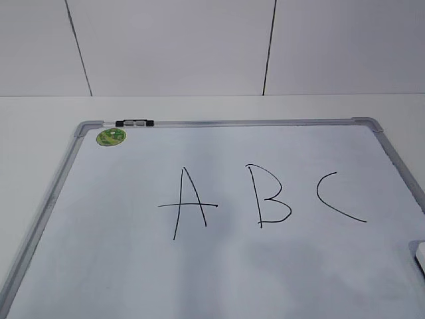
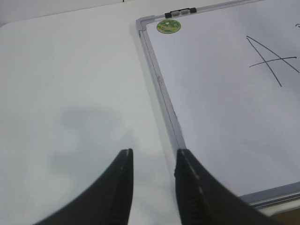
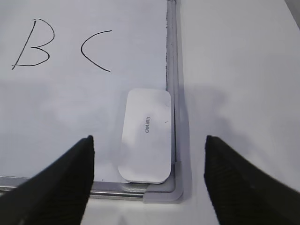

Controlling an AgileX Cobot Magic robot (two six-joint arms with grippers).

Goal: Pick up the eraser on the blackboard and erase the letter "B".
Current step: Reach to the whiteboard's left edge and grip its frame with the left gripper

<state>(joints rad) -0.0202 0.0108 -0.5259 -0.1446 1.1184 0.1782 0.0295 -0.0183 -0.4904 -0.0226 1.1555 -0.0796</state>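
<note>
The right gripper [image 3: 149,161] is being held spread wide above the white rounded plastic eraser [image 3: 145,136], evidently for straddling it; the left gripper [image 2: 153,161] is being kept slightly parted.

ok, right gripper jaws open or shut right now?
Open. In the right wrist view the right gripper has its jaws spread wide on either side of the eraser, which lies flat on the blackboard, untouched.

White eraser [image 3: 145,136] lies flat in the blackboard's [image 3: 93,93] corner, apparently touching its frame; letter "B" [image 3: 32,44] intact.
</note>
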